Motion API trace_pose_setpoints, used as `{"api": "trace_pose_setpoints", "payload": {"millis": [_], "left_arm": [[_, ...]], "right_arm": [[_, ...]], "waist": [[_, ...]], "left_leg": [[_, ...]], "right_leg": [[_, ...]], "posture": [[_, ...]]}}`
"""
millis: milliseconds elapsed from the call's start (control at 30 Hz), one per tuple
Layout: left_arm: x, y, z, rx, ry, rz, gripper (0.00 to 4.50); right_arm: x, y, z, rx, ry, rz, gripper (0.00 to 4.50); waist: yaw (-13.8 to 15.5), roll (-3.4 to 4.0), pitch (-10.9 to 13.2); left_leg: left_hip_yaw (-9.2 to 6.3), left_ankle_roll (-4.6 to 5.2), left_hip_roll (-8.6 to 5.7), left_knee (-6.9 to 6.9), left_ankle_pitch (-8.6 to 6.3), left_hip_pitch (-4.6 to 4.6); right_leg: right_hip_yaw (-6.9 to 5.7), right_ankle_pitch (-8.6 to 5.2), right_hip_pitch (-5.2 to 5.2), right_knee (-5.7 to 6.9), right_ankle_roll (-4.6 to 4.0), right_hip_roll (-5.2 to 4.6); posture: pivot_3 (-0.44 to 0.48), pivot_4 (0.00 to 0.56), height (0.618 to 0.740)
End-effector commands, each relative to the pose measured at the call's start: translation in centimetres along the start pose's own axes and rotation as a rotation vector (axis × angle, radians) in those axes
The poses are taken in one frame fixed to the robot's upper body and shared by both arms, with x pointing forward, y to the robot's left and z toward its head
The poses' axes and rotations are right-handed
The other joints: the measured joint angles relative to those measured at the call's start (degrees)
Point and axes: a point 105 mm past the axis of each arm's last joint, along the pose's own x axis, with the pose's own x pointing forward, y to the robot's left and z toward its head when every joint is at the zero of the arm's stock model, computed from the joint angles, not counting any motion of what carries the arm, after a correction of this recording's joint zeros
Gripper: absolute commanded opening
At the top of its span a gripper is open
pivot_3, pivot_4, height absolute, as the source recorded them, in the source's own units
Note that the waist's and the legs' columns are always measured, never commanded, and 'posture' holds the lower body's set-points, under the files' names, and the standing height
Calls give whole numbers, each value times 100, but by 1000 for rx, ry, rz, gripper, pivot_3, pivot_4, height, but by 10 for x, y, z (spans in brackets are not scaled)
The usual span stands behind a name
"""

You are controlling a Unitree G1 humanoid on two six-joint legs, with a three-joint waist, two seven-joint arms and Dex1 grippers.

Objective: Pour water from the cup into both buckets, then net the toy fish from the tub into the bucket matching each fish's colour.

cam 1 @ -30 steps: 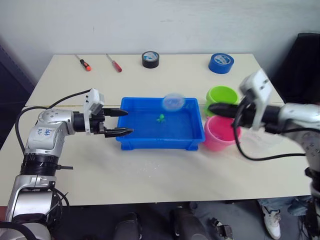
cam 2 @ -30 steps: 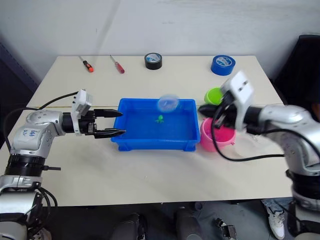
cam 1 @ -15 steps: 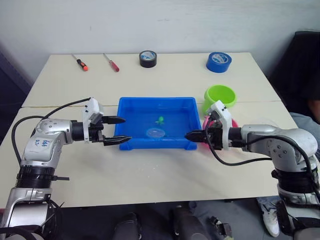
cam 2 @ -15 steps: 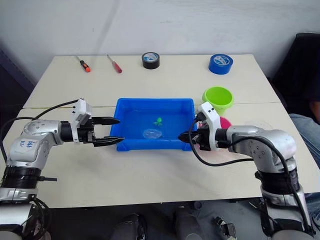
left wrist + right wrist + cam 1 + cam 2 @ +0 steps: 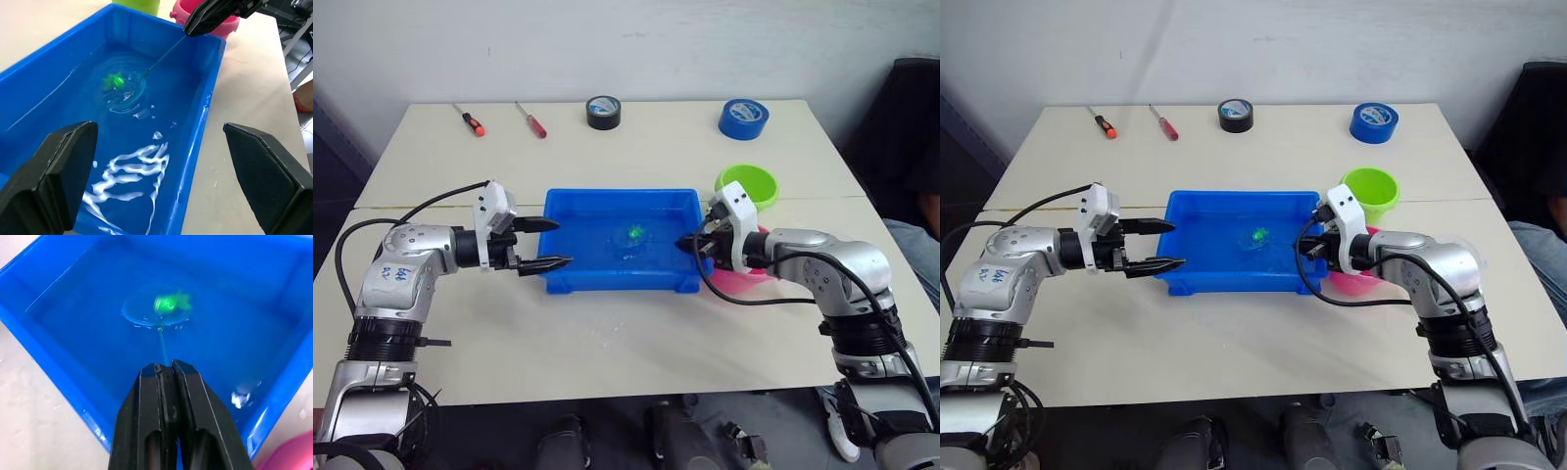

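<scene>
R gripper (image 5: 164,369) clenched on net (image 5: 155,316) handle at tub (image 5: 570,279) R rim, hoop dipped in water w/ green fish (image 5: 170,303) in or at it mid-tub; L gripper (image 5: 548,244) jaws apart, empty, at tub L end; green bucket (image 5: 747,183) and pink bucket (image 5: 756,275) just R of tub.

My right arm covers most of the pink bucket (image 5: 744,281); only its lower front and a bit of rim show. The net (image 5: 154,317) lies under rippled water, mesh blurred, hoop faint. The green fish (image 5: 168,303) is smeared; in or beside the hoop, cannot tell. The clear cup (image 5: 1462,247) is a faint outline behind my right forearm
</scene>
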Motion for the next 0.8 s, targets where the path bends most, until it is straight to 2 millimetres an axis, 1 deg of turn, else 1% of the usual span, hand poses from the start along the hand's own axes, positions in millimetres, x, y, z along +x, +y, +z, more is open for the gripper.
{"api": "trace_pose_setpoints", "payload": {"millis": [33,100,133,200,300,367,500,633,667,700,767,800], "left_arm": [[4,2,12,46,-33,-3,4481],[9,3,16,48,-57,-11,4481],[14,2,23,41,-92,-24,4481],[20,2,31,32,-132,-41,4481],[34,-1,48,19,-202,-79,4481],[41,-4,54,22,-221,-105,4481],[57,-10,62,45,-240,-163,4481],[67,-12,66,54,-257,-190,4481],[69,-12,67,55,-260,-194,4481],[71,-13,68,59,-262,-202,4481],[75,-15,67,69,-259,-214,4481],[76,-16,66,72,-257,-217,4481]], "right_arm": [[-13,11,21,-95,-108,21,0],[-19,14,20,-162,-109,14,0],[-25,15,21,-215,-117,-1,0],[-32,17,22,-269,-126,-17,0],[-52,17,33,-356,-159,-64,0],[-65,13,40,-390,-175,-108,0],[-97,-2,55,-520,-161,-249,0],[-124,-26,62,-591,-116,-387,0],[-128,-31,63,-598,-108,-409,0],[-134,-40,63,-628,-79,-450,0],[-141,-56,61,-726,-15,-513,0],[-143,-60,60,-764,8,-525,0]], "waist": [[0,0,0],[3,0,0],[5,0,0],[32,-1,0],[39,-1,0],[49,-1,0],[25,-1,-1],[25,-1,-1],[17,-1,0],[16,-1,0],[24,-1,0],[23,-1,-1]], "left_leg": [[0,0,0,0,0,0],[1,-1,0,2,0,0],[0,-1,0,2,0,0],[1,-1,-2,3,0,-2],[-1,0,-5,5,0,-4],[0,0,-5,5,0,-3],[2,-2,-2,4,1,-1],[4,-3,-2,5,2,-1],[5,-3,-2,5,2,0],[7,-4,-1,4,3,0],[10,-3,-2,5,3,1],[11,-3,-2,5,3,1]], "right_leg": [[0,0,0,0,0,0],[1,0,0,1,0,0],[0,0,0,1,0,0],[1,0,0,1,0,-1],[0,1,2,-1,2,-2],[1,1,2,-1,2,-1],[4,1,2,-1,2,3],[7,1,2,-3,2,5],[9,1,2,-2,2,6],[12,1,2,-2,2,7],[15,1,2,-4,3,7],[15,1,2,-4,3,7]], "posture": [[0,150,740],[0,150,740],[0,150,740],[0,150,740],[0,150,740],[0,150,740],[0,150,740],[0,150,740],[0,150,740],[0,150,740],[0,150,740],[0,150,740]]}}
